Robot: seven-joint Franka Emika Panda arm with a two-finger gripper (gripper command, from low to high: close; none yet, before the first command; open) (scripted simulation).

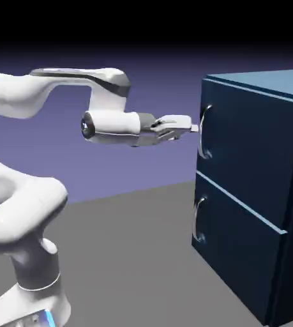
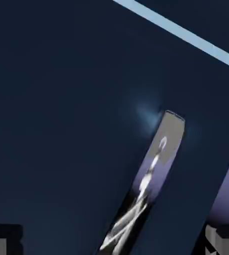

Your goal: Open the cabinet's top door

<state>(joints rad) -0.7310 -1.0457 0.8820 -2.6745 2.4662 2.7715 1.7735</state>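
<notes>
My open gripper [image 1: 195,128] at the top door's handle

I hold my arm [image 1: 113,122] level, pointing toward three o'clock in the exterior view, with my fingertips right by the upper curved silver handle [image 1: 204,132]. My fingers are spread wide; in the hand view they sit at about seven and five o'clock, and the mirror-bright handle runs between them from the six o'clock edge up toward one o'clock, tilted. I cannot tell whether I touch it. The dark navy-blue cabinet [image 1: 251,191] stands on the exterior view's right, its top door [image 1: 254,140] closed above the lower panel [image 1: 235,239], which carries its own curved silver handle [image 1: 198,219]. A pale blue strip [image 2: 181,32] crosses the hand view from twelve o'clock toward two o'clock.
</notes>
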